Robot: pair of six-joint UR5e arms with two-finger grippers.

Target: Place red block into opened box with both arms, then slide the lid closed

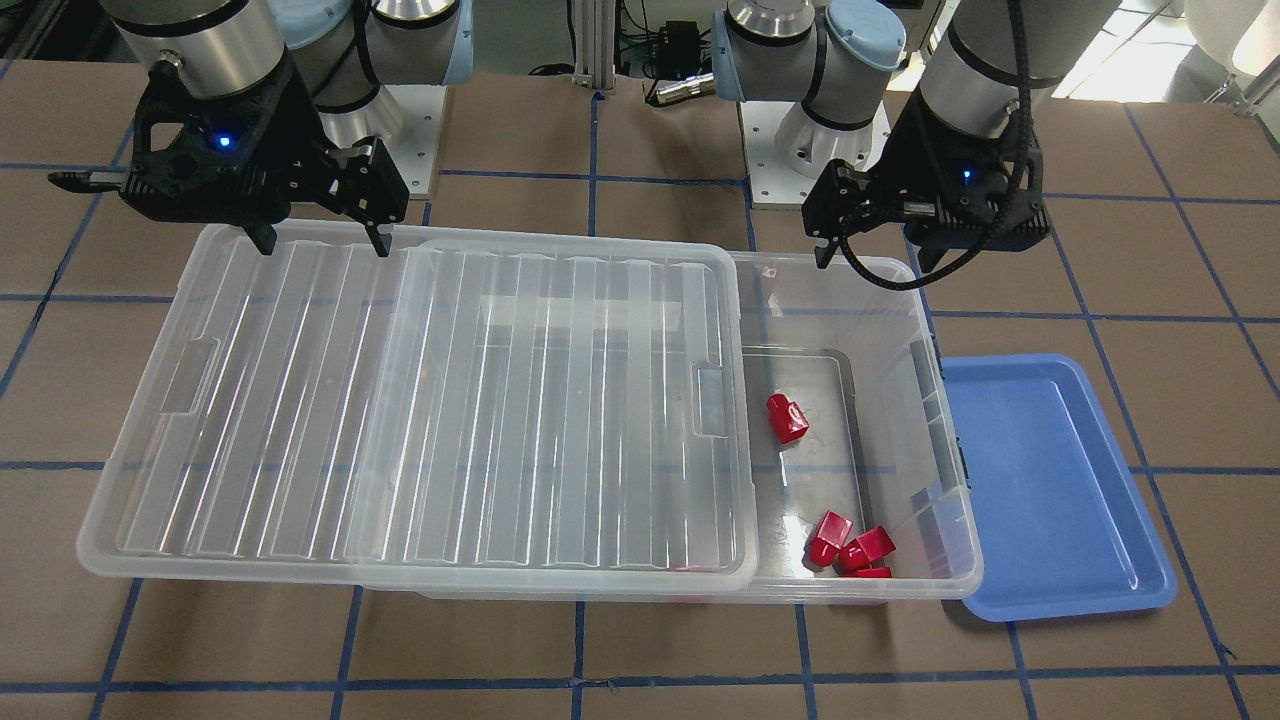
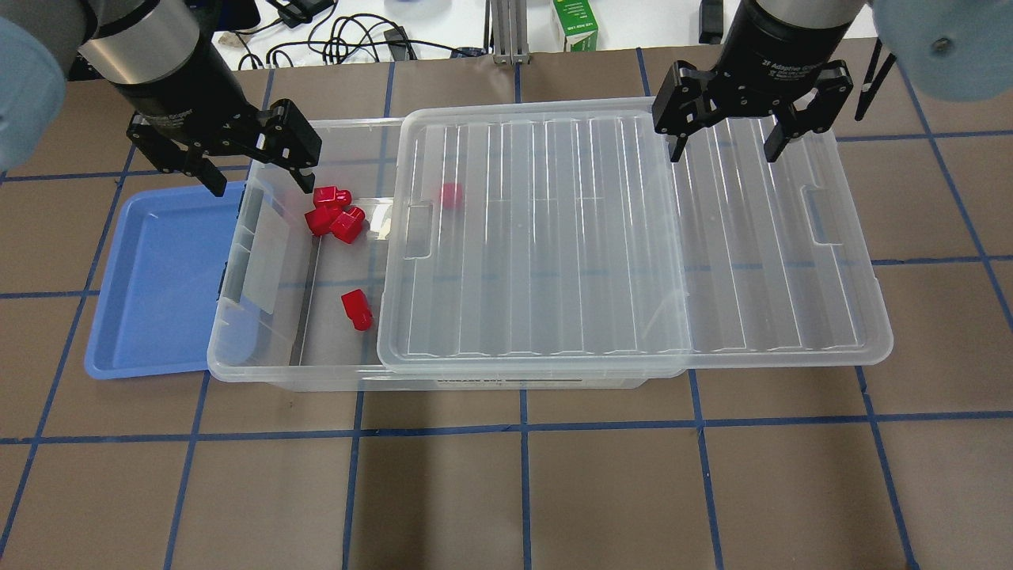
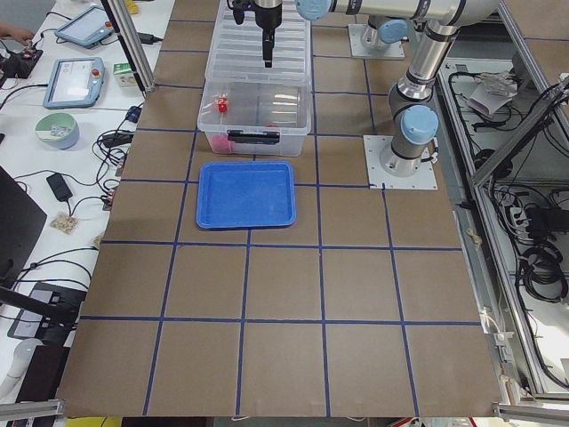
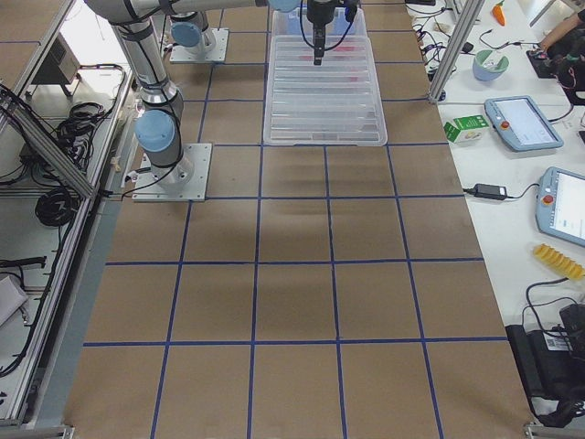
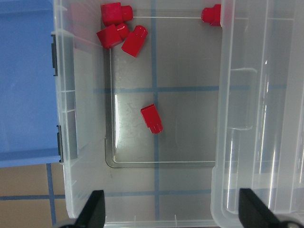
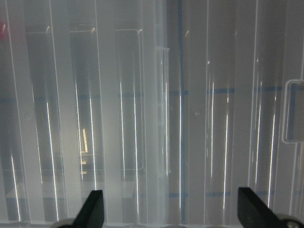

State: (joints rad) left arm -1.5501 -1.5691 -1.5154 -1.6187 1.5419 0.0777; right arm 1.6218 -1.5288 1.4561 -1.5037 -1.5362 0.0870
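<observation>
The clear box (image 2: 237, 261) lies lengthwise, open at its left end. The ribbed lid (image 2: 601, 237) rests on it, shifted right and overhanging that end. Several red blocks lie inside: a cluster (image 2: 332, 215) by the far wall, one alone (image 2: 358, 309) on the floor, one (image 2: 451, 195) under the lid's edge. The left wrist view shows the lone block (image 5: 152, 118) and the cluster (image 5: 118, 31). My left gripper (image 2: 259, 184) hangs open and empty over the box's open left part. My right gripper (image 2: 724, 150) hangs open over the lid, holding nothing.
An empty blue tray (image 2: 158, 277) lies against the box's left end, partly under its rim. Brown table with blue tape lines surrounds the box. Cables and a green carton (image 2: 575, 24) sit beyond the far edge. Arm bases (image 1: 800, 120) stand on the box's near side.
</observation>
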